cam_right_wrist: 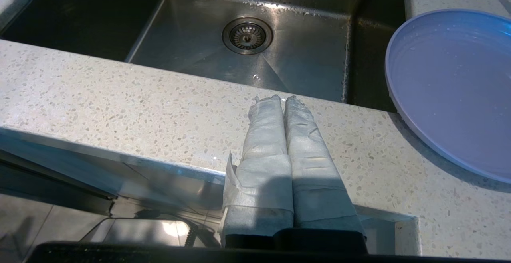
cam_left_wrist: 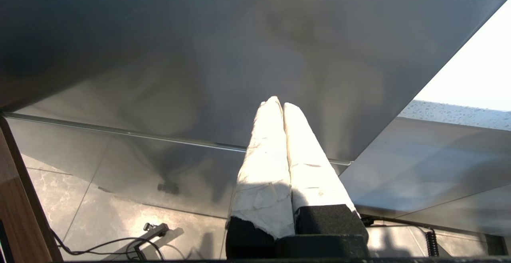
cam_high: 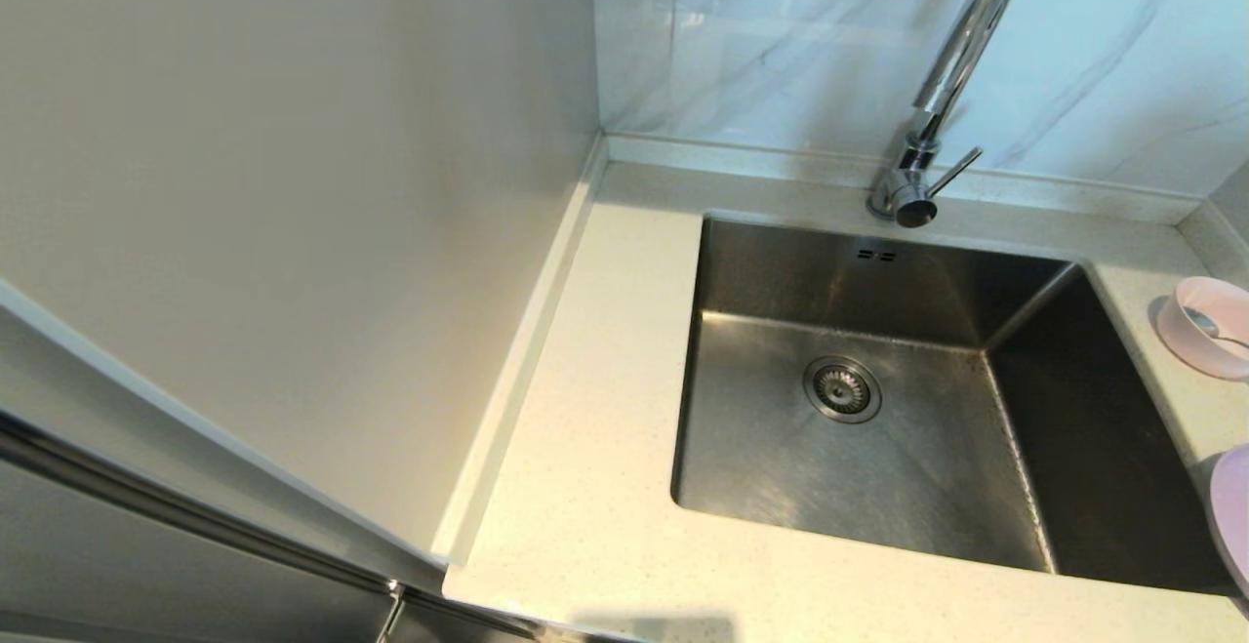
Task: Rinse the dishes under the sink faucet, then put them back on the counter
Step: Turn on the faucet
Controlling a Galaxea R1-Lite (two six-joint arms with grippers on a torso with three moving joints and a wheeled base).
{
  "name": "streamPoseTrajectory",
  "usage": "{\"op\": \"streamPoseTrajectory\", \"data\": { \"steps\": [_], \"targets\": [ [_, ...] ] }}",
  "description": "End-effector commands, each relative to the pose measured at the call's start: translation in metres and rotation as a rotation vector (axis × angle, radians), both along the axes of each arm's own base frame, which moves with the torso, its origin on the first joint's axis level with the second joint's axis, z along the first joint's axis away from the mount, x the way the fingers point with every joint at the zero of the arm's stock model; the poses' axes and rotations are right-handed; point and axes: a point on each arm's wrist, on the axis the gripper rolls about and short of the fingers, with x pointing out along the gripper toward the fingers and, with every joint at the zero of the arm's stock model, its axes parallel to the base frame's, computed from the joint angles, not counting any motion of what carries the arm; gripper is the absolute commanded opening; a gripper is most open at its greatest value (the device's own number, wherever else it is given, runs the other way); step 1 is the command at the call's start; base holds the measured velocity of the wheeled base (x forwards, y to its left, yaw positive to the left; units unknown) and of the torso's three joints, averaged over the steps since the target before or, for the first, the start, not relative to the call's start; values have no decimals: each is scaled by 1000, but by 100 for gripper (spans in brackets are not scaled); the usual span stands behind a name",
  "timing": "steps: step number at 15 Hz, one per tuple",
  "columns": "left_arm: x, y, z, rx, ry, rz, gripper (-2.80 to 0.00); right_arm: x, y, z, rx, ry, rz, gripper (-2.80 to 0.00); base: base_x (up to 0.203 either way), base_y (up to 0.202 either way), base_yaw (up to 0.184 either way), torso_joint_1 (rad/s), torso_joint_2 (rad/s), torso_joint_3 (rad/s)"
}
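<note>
Dishes unrinsed at right frame edge: bowl (cam_high: 1208, 323), plate (cam_high: 1233, 511) on table (cam_high: 585, 487).
Plate looked light, stiff, wet-slick; rim grasp advised. Both pincers, left pincer (cam_left_wrist: 282, 104) and right pincer (cam_right_wrist: 282, 99), were pressed together, empty.

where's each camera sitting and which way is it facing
Head view: from the robot's head, down at the sink, faucet, counter; no arm shows.
Left wrist view: below counter height, facing a grey panel; shut left gripper.
Right wrist view: at the counter's front edge, facing the sink; shut right gripper.
Shared by head and right wrist: drain strainer, lilac plate.
</note>
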Motion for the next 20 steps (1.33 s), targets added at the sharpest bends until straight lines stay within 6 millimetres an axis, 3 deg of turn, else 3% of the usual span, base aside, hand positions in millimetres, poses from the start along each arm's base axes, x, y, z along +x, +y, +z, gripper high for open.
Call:
{"op": "streamPoseTrajectory", "data": {
  "steps": [1, 20],
  "targets": [
    [0, 0, 0, 0, 0, -1, -280, 1, 0, -2, 0, 9, 0, -280, 0, 0, 0, 0, 0, 0],
    [0, 0, 0, 0, 0, 0, -280, 1, 0, -2, 0, 9, 0, -280, 0, 0, 0, 0, 0, 0]
  ]
}}
